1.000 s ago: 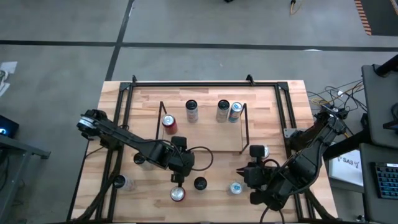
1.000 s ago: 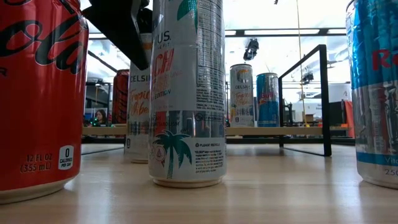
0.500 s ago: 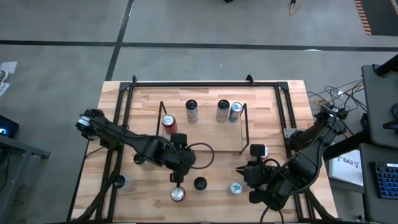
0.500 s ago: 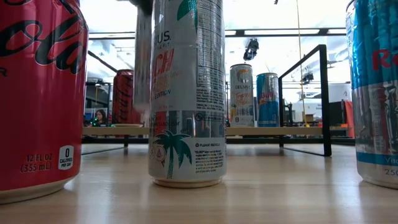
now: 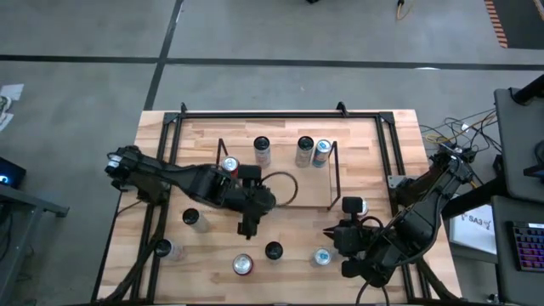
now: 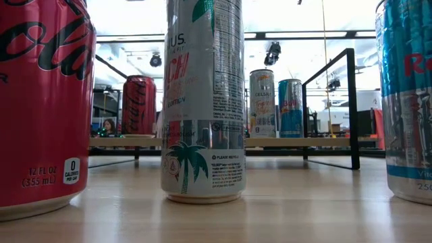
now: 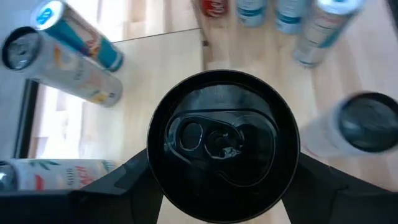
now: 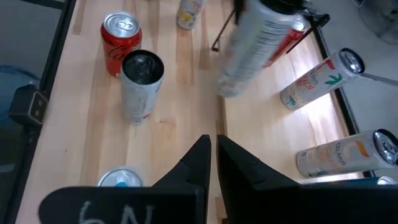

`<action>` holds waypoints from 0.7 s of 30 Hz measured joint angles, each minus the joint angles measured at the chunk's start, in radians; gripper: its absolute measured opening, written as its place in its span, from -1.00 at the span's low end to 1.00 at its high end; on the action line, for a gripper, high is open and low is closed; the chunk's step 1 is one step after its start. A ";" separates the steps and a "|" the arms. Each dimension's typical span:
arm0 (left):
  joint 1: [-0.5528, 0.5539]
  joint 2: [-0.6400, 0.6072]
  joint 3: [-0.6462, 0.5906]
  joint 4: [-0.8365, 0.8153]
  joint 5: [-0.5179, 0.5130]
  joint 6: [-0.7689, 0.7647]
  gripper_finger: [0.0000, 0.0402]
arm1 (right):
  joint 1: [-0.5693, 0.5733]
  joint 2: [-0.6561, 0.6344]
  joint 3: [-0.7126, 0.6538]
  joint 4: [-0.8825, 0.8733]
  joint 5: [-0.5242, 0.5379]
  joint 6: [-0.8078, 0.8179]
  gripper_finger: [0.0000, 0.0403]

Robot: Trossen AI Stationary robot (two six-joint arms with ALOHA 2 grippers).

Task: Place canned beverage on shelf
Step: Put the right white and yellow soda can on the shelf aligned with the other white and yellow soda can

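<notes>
My left gripper [image 5: 248,224] hangs over the table's middle, just in front of the shelf, shut on a slim silver can with a black top [image 7: 224,143]. The right wrist view shows that can [image 8: 255,43] in the air. The shelf [image 5: 285,189] has a wood base and black wire end frames [image 6: 351,108]. On it stand a red can [image 5: 229,166] and three slim cans [image 5: 262,151]. My right gripper [image 5: 330,235] waits shut over the near right part of the table. My left gripper pinches the can between its two fingers [image 7: 134,177], on opposite sides of its wall just below the top rim [image 7: 155,168]. The fingers slant down from above. The can hangs below them, lifted clear of the table, its bottom end [image 8: 229,87] free.
Loose cans stand on the near half of the table: a red one [image 5: 244,265], a black-topped one [image 5: 273,251], a blue one [image 5: 321,256], two at the left [image 5: 195,219] and one at the right [image 5: 357,206]. A black tubular frame [image 5: 280,115] runs round the table.
My left gripper has risen and gone toward the table's far edge and the shelf, keeping its hold. The can it holds has come up off the table and out of the low view. My right arm has kept still.
</notes>
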 joint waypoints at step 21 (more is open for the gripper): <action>0.270 0.042 0.020 0.180 0.103 0.136 0.18 | 0.000 -0.066 0.000 -0.099 -0.010 0.057 -0.91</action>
